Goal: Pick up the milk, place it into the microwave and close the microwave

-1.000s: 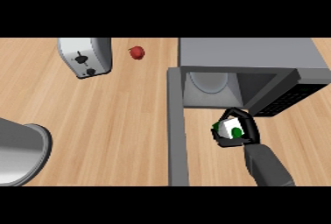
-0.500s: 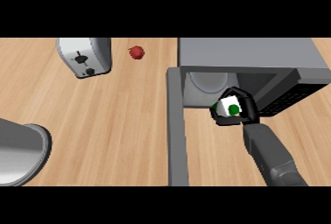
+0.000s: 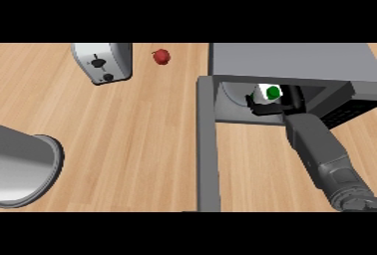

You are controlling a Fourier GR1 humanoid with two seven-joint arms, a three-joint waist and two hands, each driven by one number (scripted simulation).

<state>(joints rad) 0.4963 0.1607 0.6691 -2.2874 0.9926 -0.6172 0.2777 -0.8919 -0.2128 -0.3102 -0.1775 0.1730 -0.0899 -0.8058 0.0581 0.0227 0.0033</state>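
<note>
The milk [image 3: 265, 93], a white carton with a green cap, is held in my right hand [image 3: 282, 105], whose black fingers curl round it. Hand and carton are just inside the mouth of the open grey microwave [image 3: 287, 59] at the upper right. The microwave door [image 3: 208, 149] stands swung out toward me, seen edge-on as a long grey strip left of my right forearm. A pale plate [image 3: 234, 95] lies on the microwave floor, left of the carton. My left hand does not show.
A silver toaster [image 3: 102, 62] stands at the back left, with a small red apple [image 3: 161, 56] to its right. A large grey pot [image 3: 26, 167] sits at the left edge. Bare wooden counter [image 3: 125, 134] lies between them and the door.
My right hand has carried the milk away from me, from in front of the microwave opening to just inside it. My forearm has stretched out further.
</note>
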